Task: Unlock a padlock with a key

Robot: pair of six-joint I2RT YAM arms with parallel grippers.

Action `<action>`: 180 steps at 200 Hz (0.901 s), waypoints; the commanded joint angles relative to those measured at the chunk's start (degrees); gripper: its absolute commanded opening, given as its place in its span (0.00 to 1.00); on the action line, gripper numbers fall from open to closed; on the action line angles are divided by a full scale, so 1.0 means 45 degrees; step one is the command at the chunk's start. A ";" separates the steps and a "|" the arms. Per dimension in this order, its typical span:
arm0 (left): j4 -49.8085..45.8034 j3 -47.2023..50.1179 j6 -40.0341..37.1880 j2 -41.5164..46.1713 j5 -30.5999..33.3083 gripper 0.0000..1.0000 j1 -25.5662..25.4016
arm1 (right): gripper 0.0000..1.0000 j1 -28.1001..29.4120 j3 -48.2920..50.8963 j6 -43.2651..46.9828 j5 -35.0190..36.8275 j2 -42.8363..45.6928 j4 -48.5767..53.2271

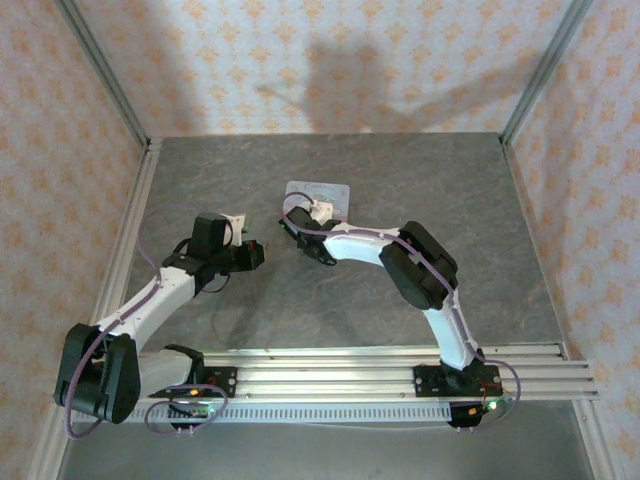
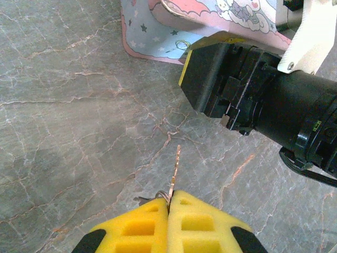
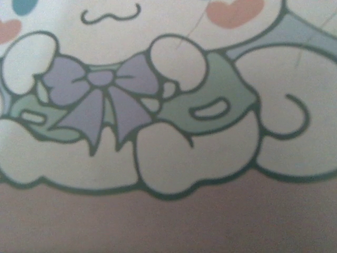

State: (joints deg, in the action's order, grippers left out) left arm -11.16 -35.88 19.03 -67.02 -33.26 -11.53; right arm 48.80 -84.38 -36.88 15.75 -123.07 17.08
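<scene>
- The left gripper (image 2: 168, 203) is squeezing shut on the key (image 2: 176, 167). Its two yellow fingers (image 2: 139, 224) are pinching the round head end, where a tiny ring is sitting.
- The key is hanging over the grey table (image 2: 68, 121), out in front of the left arm, near the middle of the table.
- I think the key is very light, thin and hard. It is smooth metal, so it may be slippery and could twist or slide between the soft pads if its tip gets pushed sideways.
- The head end is the best place to hold it, because that is leaving the whole thin blade free to go into the padlock.
- The key's long side is running straight out from the fingers. Its tip is pointing away from the left gripper, leaning a little to the right, toward the tin and the other gripper.
- The light-blue tin (image 2: 152, 37) with the cartoon lid is lying flat, farther back on the table.
- The right gripper (image 2: 208, 79) is reaching in just beside the tin, facing the key. It is open, but I cannot tell how far or if it is closing.
- The right wrist camera is looking at the cartoon lid (image 3: 168, 126) from very close up.
</scene>
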 commanded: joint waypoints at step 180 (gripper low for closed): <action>0.1846 0.1668 -0.0806 0.0586 -0.0960 0.00 -0.1279 | 0.00 -0.0180 0.0389 0.2864 -0.5549 0.2211 0.0791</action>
State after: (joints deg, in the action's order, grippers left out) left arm -6.55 -29.71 17.61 -65.60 -36.01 -16.14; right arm 47.83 -81.21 -25.61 -2.87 -116.16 16.99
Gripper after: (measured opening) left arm 0.048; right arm 0.195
